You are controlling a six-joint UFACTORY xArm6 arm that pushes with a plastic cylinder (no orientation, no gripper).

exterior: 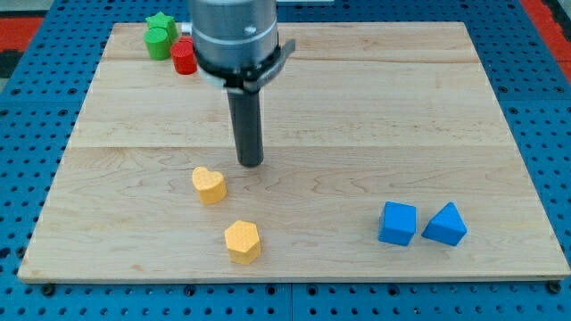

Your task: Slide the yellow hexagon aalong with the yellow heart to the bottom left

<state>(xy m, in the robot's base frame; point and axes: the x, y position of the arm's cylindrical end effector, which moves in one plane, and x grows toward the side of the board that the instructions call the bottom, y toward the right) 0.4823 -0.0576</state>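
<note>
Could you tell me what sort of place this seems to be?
Probably a robotics lab bench: a wooden board lies on a blue perforated mounting plate, with small blocks like the yellow heart and my tip set for pushing.

On the wooden counter (500, 116) there were seven blocks in all. Two were yellow: one yellow heart (209, 185) and one yellow hexagon (242, 242). Two were blue: one blue cube (397, 223) and one blue triangular block (445, 225). Two were green: one green star (162, 22) and one green cylinder (158, 42). One was red, a red cylinder (184, 56). One dark rod (249, 125) stood over them.
</note>
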